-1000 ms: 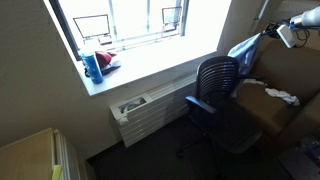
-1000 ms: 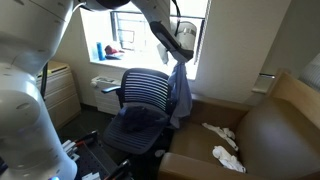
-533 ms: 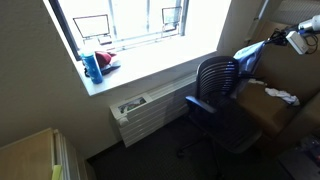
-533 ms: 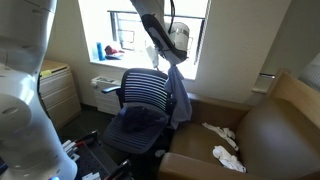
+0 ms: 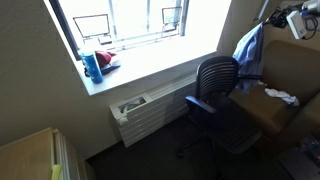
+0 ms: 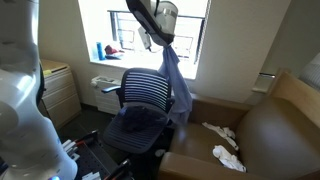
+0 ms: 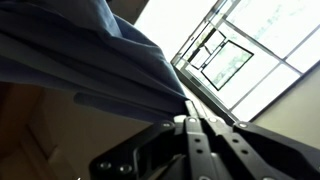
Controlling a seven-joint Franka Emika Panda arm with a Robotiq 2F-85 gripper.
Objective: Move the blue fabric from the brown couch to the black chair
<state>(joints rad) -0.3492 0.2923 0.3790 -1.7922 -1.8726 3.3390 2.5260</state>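
Observation:
The blue fabric (image 5: 247, 45) hangs in the air from my gripper (image 5: 268, 22), which is shut on its top edge. In an exterior view the fabric (image 6: 176, 85) dangles beside the back of the black chair (image 6: 140, 105), and the gripper (image 6: 162, 37) holds it above the chair back. The chair also shows in an exterior view (image 5: 216, 95). The brown couch (image 6: 265, 135) stands beside the chair. In the wrist view the fabric (image 7: 80, 55) fills the upper left and the fingers (image 7: 190, 125) are pressed together on it.
White cloths (image 6: 225, 145) lie on the couch seat. A window sill (image 5: 120, 70) holds a blue bottle (image 5: 92, 66) and a red item. A radiator (image 5: 150, 110) sits under the sill. A light wooden cabinet (image 6: 55, 85) stands by the wall.
My gripper has lifted the blue fabric higher and carried it towards the chair back; the fabric now hangs longer and straighter.

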